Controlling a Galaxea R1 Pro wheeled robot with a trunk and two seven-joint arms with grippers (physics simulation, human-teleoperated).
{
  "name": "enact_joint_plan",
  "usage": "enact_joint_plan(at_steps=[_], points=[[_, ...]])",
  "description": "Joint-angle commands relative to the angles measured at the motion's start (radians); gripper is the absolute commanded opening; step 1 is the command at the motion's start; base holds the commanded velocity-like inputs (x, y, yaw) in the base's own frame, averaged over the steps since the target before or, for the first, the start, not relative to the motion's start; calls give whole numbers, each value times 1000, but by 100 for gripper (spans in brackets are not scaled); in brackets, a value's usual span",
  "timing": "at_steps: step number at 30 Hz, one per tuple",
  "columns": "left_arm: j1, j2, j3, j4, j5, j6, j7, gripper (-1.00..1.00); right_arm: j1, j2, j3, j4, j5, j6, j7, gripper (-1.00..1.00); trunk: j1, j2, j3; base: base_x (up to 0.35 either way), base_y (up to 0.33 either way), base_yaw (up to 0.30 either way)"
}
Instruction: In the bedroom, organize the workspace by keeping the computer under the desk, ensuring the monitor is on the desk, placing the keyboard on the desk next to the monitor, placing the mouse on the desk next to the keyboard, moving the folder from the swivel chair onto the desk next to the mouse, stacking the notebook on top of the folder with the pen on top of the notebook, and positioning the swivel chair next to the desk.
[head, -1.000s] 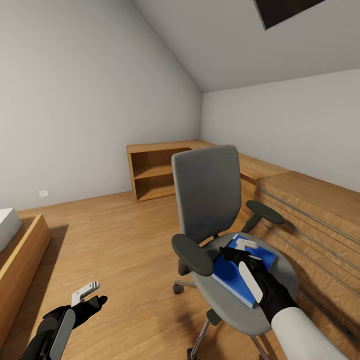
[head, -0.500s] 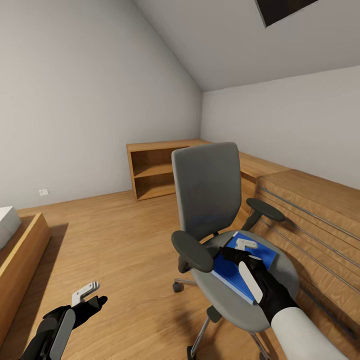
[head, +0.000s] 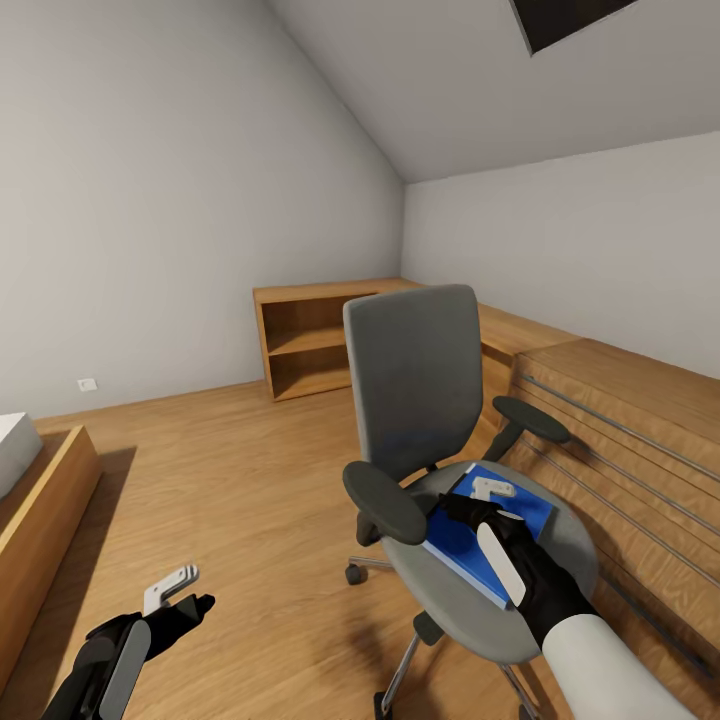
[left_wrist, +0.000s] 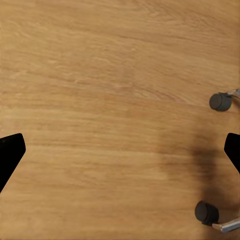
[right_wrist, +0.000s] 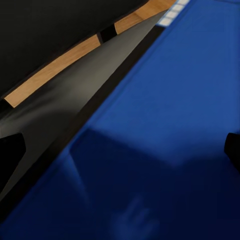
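The right gripper hovers just above the folder, jaws spread wide, gripping nothing. Nothing has shifted in the last half second; I judge the descent paused, the grasp not begun. The folder, flat and bright blue, lies on the swivel chair seat, toward 5 o'clock. The left gripper, at 7 o'clock, is open and empty over the floor.

**Chair seat and wooden floor**

The swivel chair stands on the wooden floor, casters down. On its grey seat lies the blue folder, flat, directly beneath the right gripper and its spread jaws.
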Motion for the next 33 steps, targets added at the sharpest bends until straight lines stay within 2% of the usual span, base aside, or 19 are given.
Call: enact_joint_plan(at_steps=[1,23,28,33], points=[[0,0,0,0,11,5,8,100,-1,-2,5,-2,-10,3,-10,100,0,0,-1,0,0,0],[0,2,1,-5,12,9,6,100,-1,-2,5,-1,-10,4,-10,100,0,0,-1,0,0,0],[0,0,1,-20,13,9,6,100,-1,-2,6,3,-10,4,-10,100,19,-35,-17,0,0,0],[0,0,2,-26,13,11,6,100,-1,-2,6,9,-10,4,-10,100,19,-35,-17,0,0,0]])
